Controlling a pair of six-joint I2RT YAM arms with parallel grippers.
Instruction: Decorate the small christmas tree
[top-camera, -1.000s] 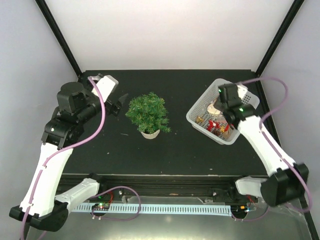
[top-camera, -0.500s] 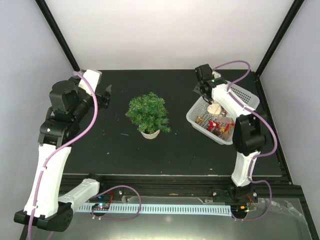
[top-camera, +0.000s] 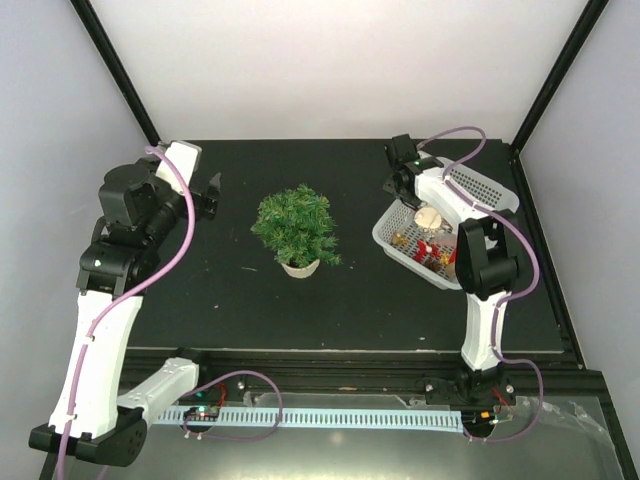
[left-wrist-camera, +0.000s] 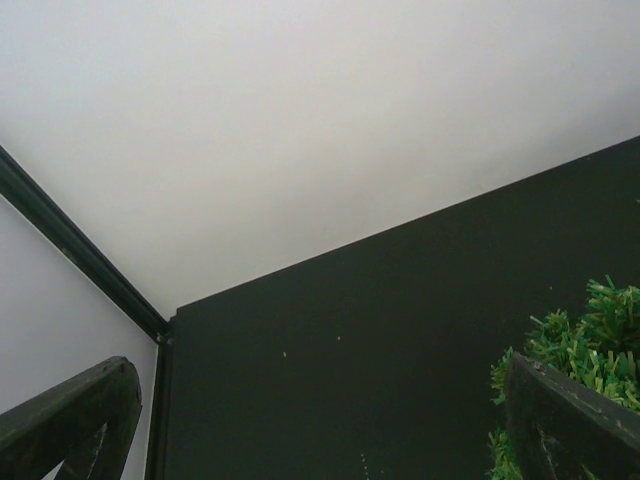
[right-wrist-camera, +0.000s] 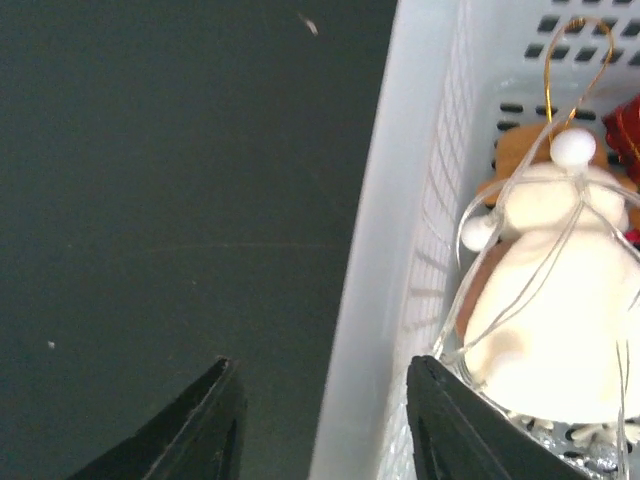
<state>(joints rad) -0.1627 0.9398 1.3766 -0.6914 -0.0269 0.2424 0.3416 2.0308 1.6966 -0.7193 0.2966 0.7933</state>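
The small christmas tree (top-camera: 295, 225), bushy dark green in a whitish pot (top-camera: 300, 267), stands mid-table with nothing on it that I can see. Its tips show at the right edge of the left wrist view (left-wrist-camera: 590, 340). My left gripper (top-camera: 212, 195) is open and empty, left of the tree and apart from it; its jaws stand wide in its wrist view (left-wrist-camera: 320, 440). My right gripper (top-camera: 397, 190) is open at the far-left corner of the white perforated basket (top-camera: 400, 240). Its jaws (right-wrist-camera: 322, 365) straddle the basket wall (right-wrist-camera: 390, 250). A white ornament (right-wrist-camera: 550, 300) with a gold loop lies just inside.
The basket also holds red and gold ornaments (top-camera: 432, 250). Black frame posts rise at the table's back corners (top-camera: 115, 70). White walls close in the back and sides. The right arm's elbow (top-camera: 485, 255) stands over the basket's near side.
My right arm has folded up and its gripper has moved from over the basket's middle to its far-left corner. My left gripper has drawn back leftward from the tree.
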